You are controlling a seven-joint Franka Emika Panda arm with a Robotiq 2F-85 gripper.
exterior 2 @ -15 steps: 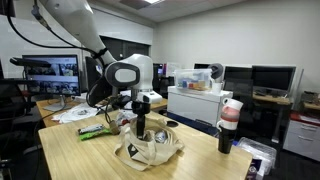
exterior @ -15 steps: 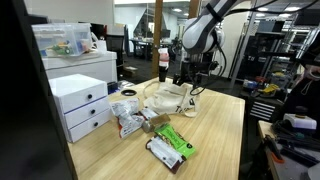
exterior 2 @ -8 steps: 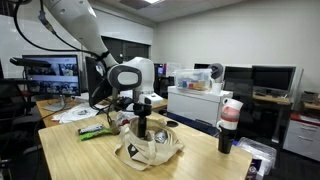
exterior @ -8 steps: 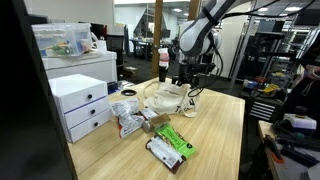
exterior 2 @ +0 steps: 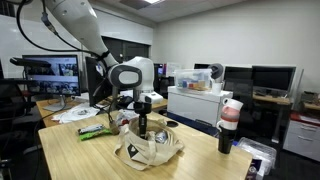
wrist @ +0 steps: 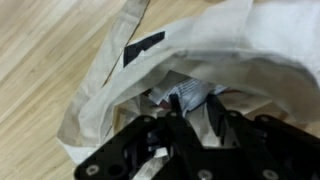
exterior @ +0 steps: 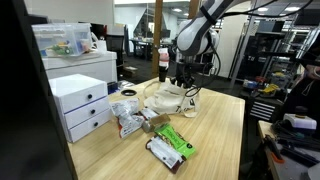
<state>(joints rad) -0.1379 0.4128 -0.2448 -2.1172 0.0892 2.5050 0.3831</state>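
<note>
A white cloth bag (exterior: 165,98) (exterior 2: 150,150) lies crumpled and open on the wooden table (exterior: 220,130) in both exterior views. My gripper (exterior: 181,82) (exterior 2: 141,128) points straight down into the bag's mouth. In the wrist view the bag (wrist: 105,95) fills most of the picture, and my black fingers (wrist: 173,105) reach into its opening. The gripper (wrist: 193,102) has its jaws drawn close, with a narrow gap left between them. A white and blue packet (wrist: 185,92) lies inside the bag right at the fingertips. Whether the fingers pinch it is hidden.
A green snack packet, a white one and a crinkled bag (exterior: 128,122) lie on the table near the cloth bag. A white drawer unit (exterior: 80,105) stands at one table edge. A red and white cup (exterior 2: 230,122) stands nearby, and the green packet (exterior 2: 92,130) lies to one side of the bag.
The jaws have drawn together from wide open to a narrow gap. The arm has sunk slightly deeper into the bag.
</note>
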